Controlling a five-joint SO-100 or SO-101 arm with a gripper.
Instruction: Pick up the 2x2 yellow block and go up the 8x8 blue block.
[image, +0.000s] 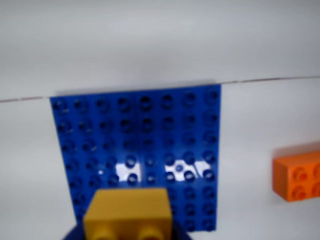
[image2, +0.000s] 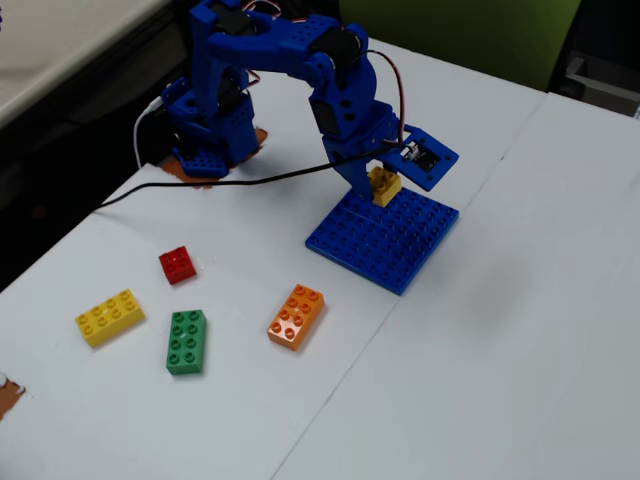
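The 2x2 yellow block (image2: 384, 186) is held in my gripper (image2: 385, 183), just above the far edge of the 8x8 blue block (image2: 390, 240) in the fixed view. In the wrist view the yellow block (image: 129, 215) fills the bottom centre, with the blue baseplate (image: 140, 150) spread out beyond it. The blue jaws show only as dark edges either side of the block at the frame's bottom. I cannot tell whether the block touches the plate's studs.
On the white table in the fixed view lie an orange eight-stud brick (image2: 296, 316), a green brick (image2: 186, 342), a long yellow brick (image2: 110, 317) and a small red brick (image2: 177, 265). The orange brick also shows in the wrist view (image: 299, 176). A black cable (image2: 200, 187) runs left of the plate.
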